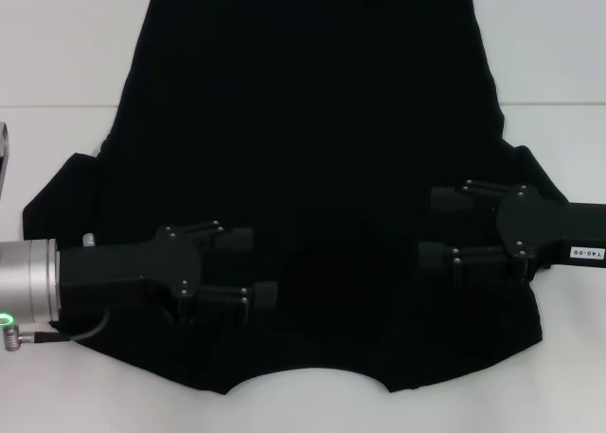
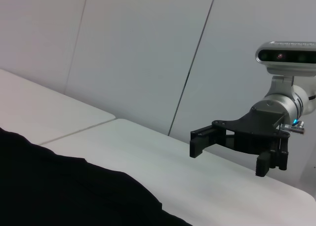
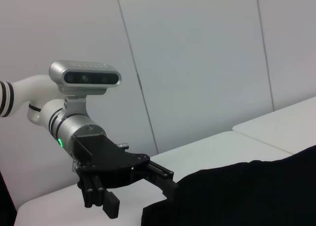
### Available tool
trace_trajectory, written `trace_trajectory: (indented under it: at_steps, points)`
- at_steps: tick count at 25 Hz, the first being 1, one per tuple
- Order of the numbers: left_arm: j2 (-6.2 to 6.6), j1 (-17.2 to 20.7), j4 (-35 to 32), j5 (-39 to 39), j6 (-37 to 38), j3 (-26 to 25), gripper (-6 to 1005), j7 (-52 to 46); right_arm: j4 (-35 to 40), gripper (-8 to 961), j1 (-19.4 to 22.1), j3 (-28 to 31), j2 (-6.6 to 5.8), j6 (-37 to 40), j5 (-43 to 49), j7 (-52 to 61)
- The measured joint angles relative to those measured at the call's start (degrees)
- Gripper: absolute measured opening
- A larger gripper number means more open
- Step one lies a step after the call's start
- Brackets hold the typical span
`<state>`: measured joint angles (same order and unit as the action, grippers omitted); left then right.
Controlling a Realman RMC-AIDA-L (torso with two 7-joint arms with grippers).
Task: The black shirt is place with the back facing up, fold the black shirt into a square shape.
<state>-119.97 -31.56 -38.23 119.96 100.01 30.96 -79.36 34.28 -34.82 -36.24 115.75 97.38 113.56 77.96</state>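
left claw (image 1: 265, 267) wide open, holding nothing, low over shirt's near-left part | right claw (image 1: 434, 229) same, open and empty, near-right | black shirt (image 1: 303, 139) flat on white bench (image 1: 57, 45), neckline nearest

White table (image 1: 76, 54), seam across; pale panelled wall (image 2: 138, 48).

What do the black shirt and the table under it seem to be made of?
The black shirt looks like soft matte fabric, probably cotton knit: it lies limp with gentle ripples at its edges. The table seems a hard, smooth white board, perhaps laminate, with a thin seam.
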Motion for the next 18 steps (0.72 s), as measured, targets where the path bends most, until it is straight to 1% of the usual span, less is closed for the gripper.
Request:
trace_trajectory:
  at_steps: [15,18]
  points:
    - [0.00,0.0,-0.2,0.0,-0.2,-0.1,933,0.0,0.0,941,-0.2,-0.1,0.09,0.0,0.0,0.0]
    - [0.00,0.1,-0.1,-0.1,-0.7,-0.9,933,-0.4,0.0,923,-0.2,-0.1,0.09,0.0,0.0,0.0]
